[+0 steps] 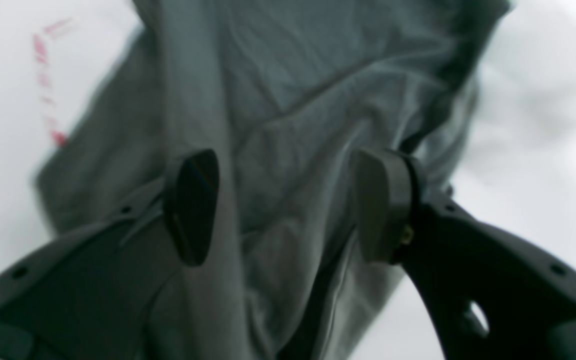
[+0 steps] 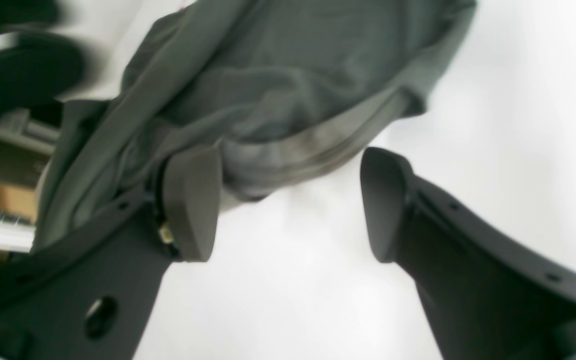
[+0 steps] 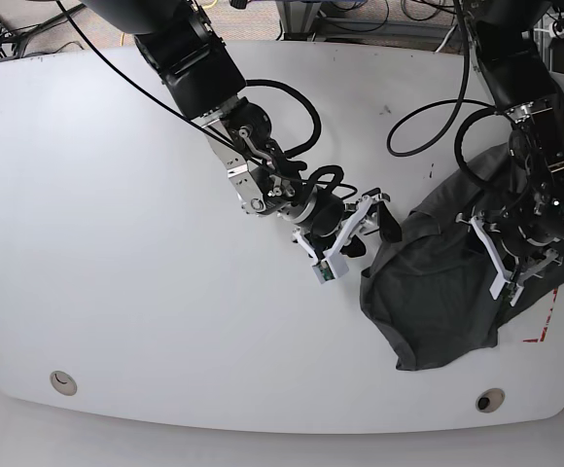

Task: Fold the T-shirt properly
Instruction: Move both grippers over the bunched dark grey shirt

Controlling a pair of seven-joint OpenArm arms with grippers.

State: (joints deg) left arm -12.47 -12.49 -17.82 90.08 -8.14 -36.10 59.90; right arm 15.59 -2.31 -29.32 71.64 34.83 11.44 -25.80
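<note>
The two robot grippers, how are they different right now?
The left gripper hangs right over the crumpled dark grey T-shirt; the right gripper is at its edge, mostly over the bare white table. Cloth fills the left gripper's gap; the right's shows table, one finger against a fold. Both are open, holding nothing.

The dark charcoal-grey T-shirt of soft cloth looks matt and finely wrinkled, with a thicker ribbed band along its hem. The broad white desk has a smooth, faintly glossy finish, marked near its right edge with thin red tape lines. The dark grey fingers look like moulded plastic, matt and smooth, and the black cables appear rubbery with a slight sheen.
</note>
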